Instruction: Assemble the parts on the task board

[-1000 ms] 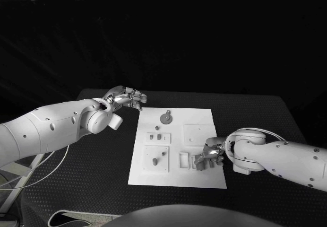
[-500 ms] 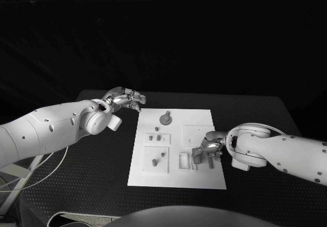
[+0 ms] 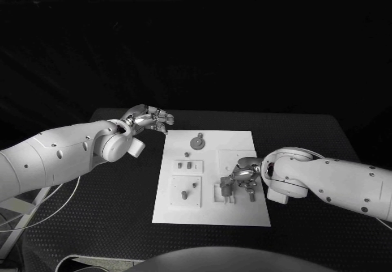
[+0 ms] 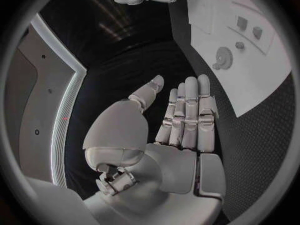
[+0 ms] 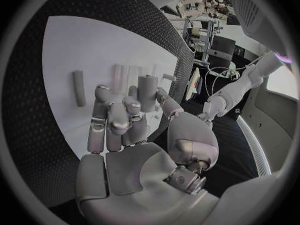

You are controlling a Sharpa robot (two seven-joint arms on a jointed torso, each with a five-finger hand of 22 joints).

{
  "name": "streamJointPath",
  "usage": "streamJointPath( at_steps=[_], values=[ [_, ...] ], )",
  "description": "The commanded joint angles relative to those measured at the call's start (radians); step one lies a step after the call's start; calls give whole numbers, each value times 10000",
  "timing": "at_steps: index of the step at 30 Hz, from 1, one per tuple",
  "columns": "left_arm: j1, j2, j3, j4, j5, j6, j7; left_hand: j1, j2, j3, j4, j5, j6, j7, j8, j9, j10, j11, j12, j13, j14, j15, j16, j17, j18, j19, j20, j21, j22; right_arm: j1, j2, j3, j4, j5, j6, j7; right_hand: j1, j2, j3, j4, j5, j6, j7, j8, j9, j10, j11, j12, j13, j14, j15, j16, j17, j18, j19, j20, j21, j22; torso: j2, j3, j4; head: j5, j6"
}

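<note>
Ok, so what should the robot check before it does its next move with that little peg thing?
1. Right hand holds the peg between its fingers: ok.
2. Peg is upright in the hand: ok in the right wrist view.
3. Right hand is over the task board, near the slotted block: ok.
4. Peg lined up with its hole: cannot tell, the fingers hide it.
5. Left hand holds nothing, off the board by its far left corner: ok.
6. The gear piece sits away from the right hand: ok.
</note>
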Motion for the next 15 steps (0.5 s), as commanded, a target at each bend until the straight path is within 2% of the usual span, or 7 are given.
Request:
streamJointPath(
  at_steps=[1,15],
  values=[
    [6,26,7,31,-37,119,73,-34,24,-77,-1,-34,-58,-22,-31,-14,-65,3,-36,-14,7,57,-43,11,155,-10,67,-35,-17,-36,75,-4,-72,215,-100,74,-80,-19,38,-41,2,95,72,-44,3,51,-16,-50,-16,-24,-42,20,-11,140,56,22,-2,191,-7,-5,18,-4,-21],
    [7,10,8,44,-41,149,23,-40,27,-84,-1,-34,-57,-23,-30,-15,-68,4,-38,-18,7,58,-49,17,156,-11,68,-35,-19,-147,258,-61,-256,233,133,9,-117,-28,66,-36,2,76,85,-90,-2,26,-3,-79,-29,-54,-30,3,-35,140,29,33,-19,191,-2,1,13,21,-72]
  ],
)
